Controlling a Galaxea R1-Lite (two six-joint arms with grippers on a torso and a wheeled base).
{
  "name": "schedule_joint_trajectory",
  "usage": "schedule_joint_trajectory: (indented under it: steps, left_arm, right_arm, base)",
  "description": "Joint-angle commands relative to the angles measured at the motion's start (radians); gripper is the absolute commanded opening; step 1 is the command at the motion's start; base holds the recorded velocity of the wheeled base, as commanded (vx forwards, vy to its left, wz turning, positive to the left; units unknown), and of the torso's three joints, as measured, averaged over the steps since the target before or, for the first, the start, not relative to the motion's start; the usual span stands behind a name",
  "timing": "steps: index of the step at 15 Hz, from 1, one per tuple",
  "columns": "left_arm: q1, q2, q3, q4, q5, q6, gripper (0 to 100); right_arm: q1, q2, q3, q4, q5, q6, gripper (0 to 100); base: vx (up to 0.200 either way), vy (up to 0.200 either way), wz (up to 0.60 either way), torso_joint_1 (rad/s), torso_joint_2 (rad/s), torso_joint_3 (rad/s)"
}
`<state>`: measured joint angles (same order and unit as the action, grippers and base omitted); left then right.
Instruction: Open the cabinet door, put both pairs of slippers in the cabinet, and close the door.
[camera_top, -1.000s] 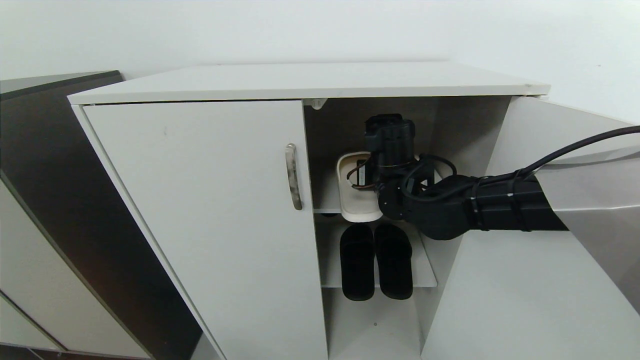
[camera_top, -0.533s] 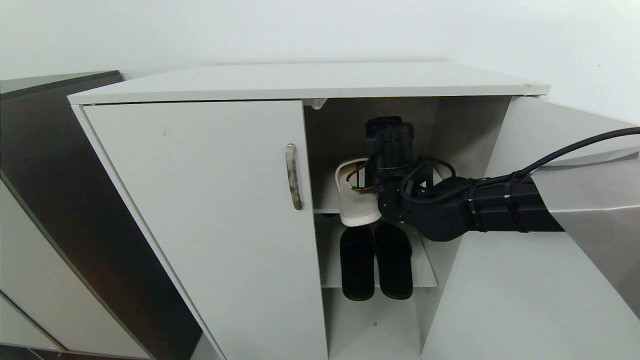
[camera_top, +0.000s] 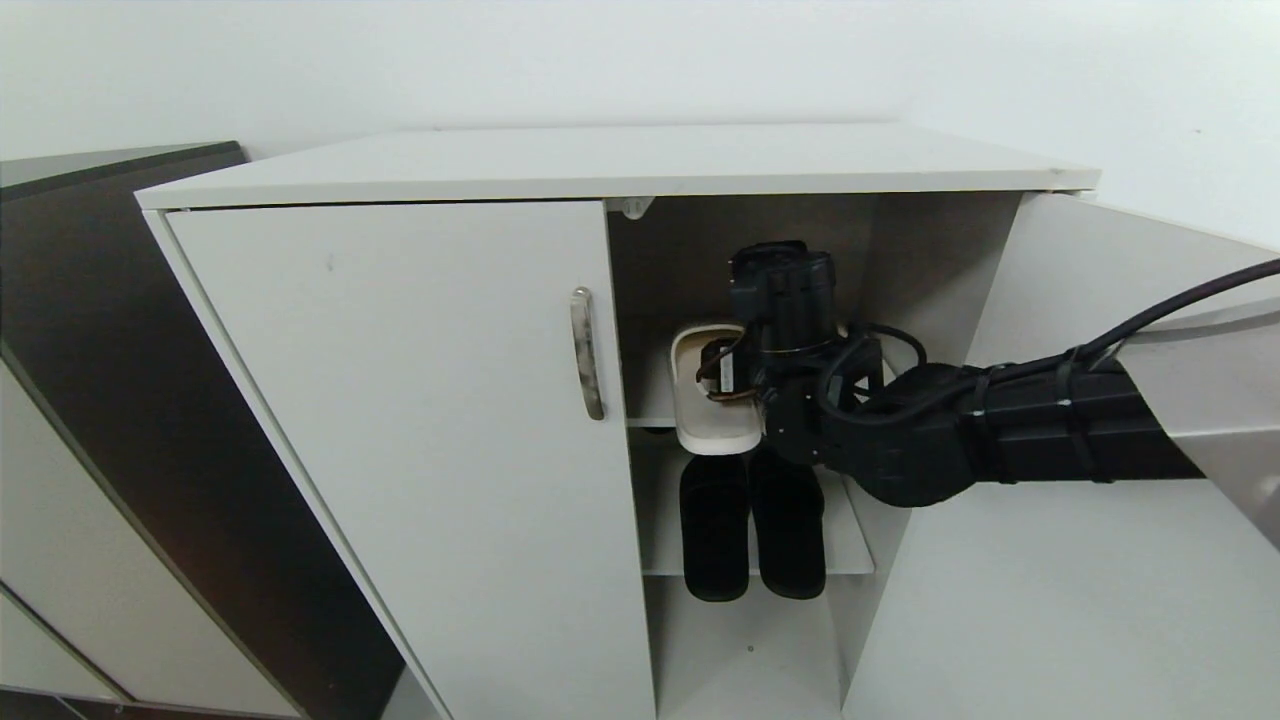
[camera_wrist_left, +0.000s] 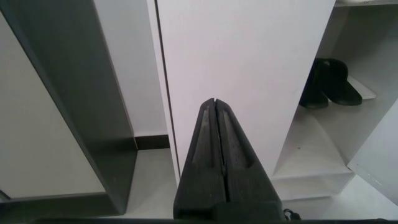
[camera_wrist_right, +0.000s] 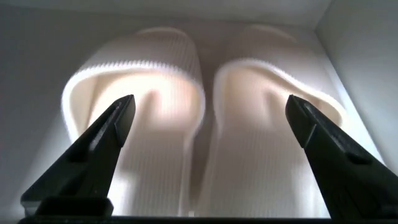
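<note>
The white cabinet (camera_top: 600, 160) has its right door (camera_top: 1050, 580) swung open and its left door (camera_top: 400, 420) closed. A pair of white slippers (camera_wrist_right: 205, 124) lies side by side on the upper shelf, and one white slipper (camera_top: 708, 420) overhangs the shelf's front edge. The black slippers (camera_top: 752, 525) rest on the shelf below and are seen from low down as the black slippers (camera_wrist_left: 329, 81). My right gripper (camera_wrist_right: 210, 106) is open just in front of the white pair, a finger on either side, holding nothing. My left gripper (camera_wrist_left: 214, 102) is shut and empty, low before the closed door.
The closed door carries a metal handle (camera_top: 586, 352). A dark panel (camera_top: 150, 400) leans beside the cabinet on its left. The open door stands close along my right arm. The cabinet's bottom compartment (camera_top: 745, 660) holds nothing.
My right arm has drawn back a little to the right and sunk slightly. The near white slipper tipped, then settled flatter on the upper shelf's edge.
</note>
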<state>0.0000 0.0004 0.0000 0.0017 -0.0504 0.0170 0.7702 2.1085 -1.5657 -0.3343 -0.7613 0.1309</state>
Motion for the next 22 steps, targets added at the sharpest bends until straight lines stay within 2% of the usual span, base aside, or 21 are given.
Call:
schedule_joint_trajectory:
  steps: [1, 2, 6, 9, 10, 13, 22]
  left_arm:
    - [0.0, 0.0, 0.0, 0.0, 0.0, 0.0, 0]
    - [0.0, 0.001, 0.0, 0.0, 0.0, 0.0, 0]
    - [0.0, 0.0, 0.0, 0.0, 0.0, 0.0, 0]
    - [0.0, 0.001, 0.0, 0.0, 0.0, 0.0, 0]
    - [0.0, 0.0, 0.0, 0.0, 0.0, 0.0, 0]
    - [0.0, 0.001, 0.0, 0.0, -0.002, 0.001, 0]
    - [0.0, 0.001, 0.0, 0.0, -0.002, 0.001, 0]
  right_arm:
    - [0.043, -0.102, 0.119, -0.055, -0.015, -0.002, 100]
    - [0.047, -0.113, 0.139, -0.071, -0.015, -0.004, 100]
    - [0.146, -0.252, 0.411, -0.189, -0.016, -0.002, 100]
    - [0.189, -0.282, 0.498, -0.236, -0.016, 0.0, 100]
    - [0.196, -0.285, 0.513, -0.241, -0.016, 0.0, 0]
    - [0.205, -0.309, 0.555, -0.267, -0.013, -0.002, 0]
    - [0.212, -0.301, 0.567, -0.272, -0.013, -0.002, 0]
  base:
    - [0.0, 0.0, 0.0, 0.0, 0.0, 0.0]
    - [0.0, 0.0, 0.0, 0.0, 0.0, 0.0]
    - [0.0, 0.0, 0.0, 0.0, 0.0, 0.0]
    - [0.0, 0.0, 0.0, 0.0, 0.0, 0.0]
    - [0.0, 0.0, 0.0, 0.0, 0.0, 0.0]
    - [0.0, 0.0, 0.0, 0.0, 0.0, 0.0]
    - [0.0, 0.0, 0.0, 0.0, 0.0, 0.0]
